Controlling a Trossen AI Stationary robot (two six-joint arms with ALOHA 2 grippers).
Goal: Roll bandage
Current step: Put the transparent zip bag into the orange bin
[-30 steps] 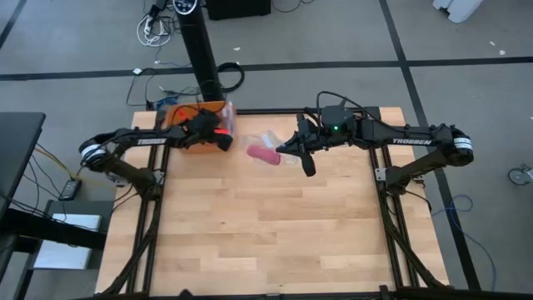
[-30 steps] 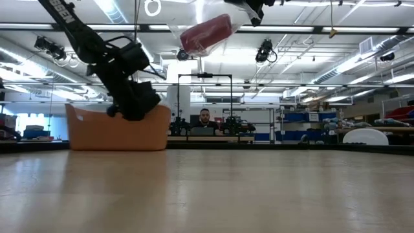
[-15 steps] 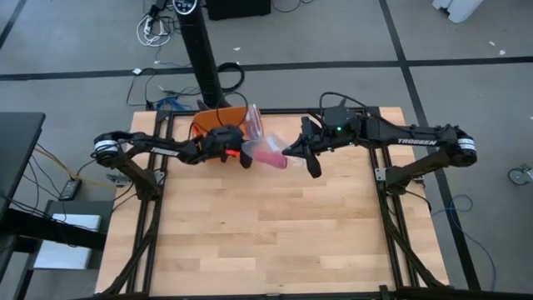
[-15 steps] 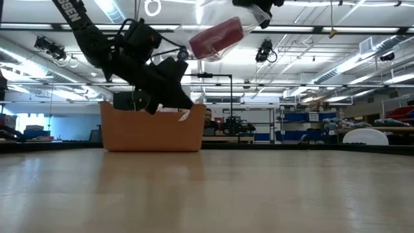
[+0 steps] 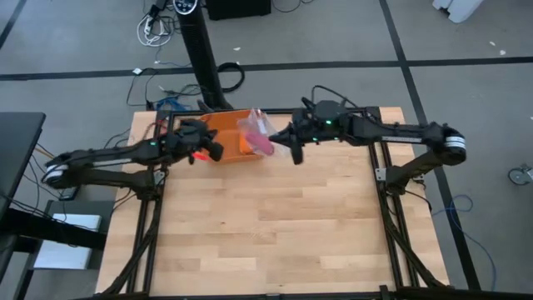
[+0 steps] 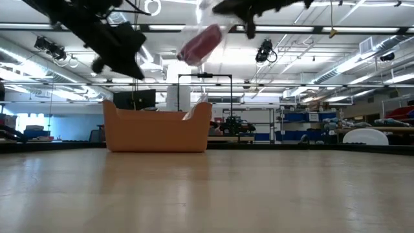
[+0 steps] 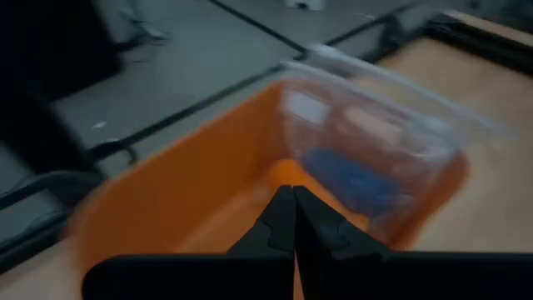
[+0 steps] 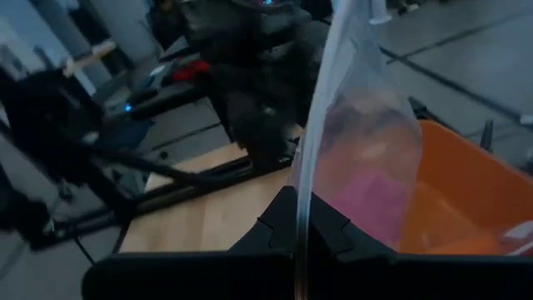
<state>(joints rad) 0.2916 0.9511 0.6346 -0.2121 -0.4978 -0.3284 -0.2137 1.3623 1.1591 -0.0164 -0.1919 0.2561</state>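
Now the right gripper (image 5: 283, 138), pinching the clear bag (image 5: 252, 127), has carried the bandage (image 6: 199, 44) inside it over the orange tub's (image 5: 225, 123) edge, still airborne. Left gripper (image 5: 210, 151), jaws pressed together, has pulled back beside the tub. Looks like stowing, not rolling.

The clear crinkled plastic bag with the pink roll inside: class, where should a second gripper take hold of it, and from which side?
Best the bag's slack upper film, from the left arm's side. The clear crinkled plastic bag hangs from the right gripper, which pinches its top edge above the orange plastic tub; the magenta-pink bandage roll weighs down its bottom, probably leaving loose film above.
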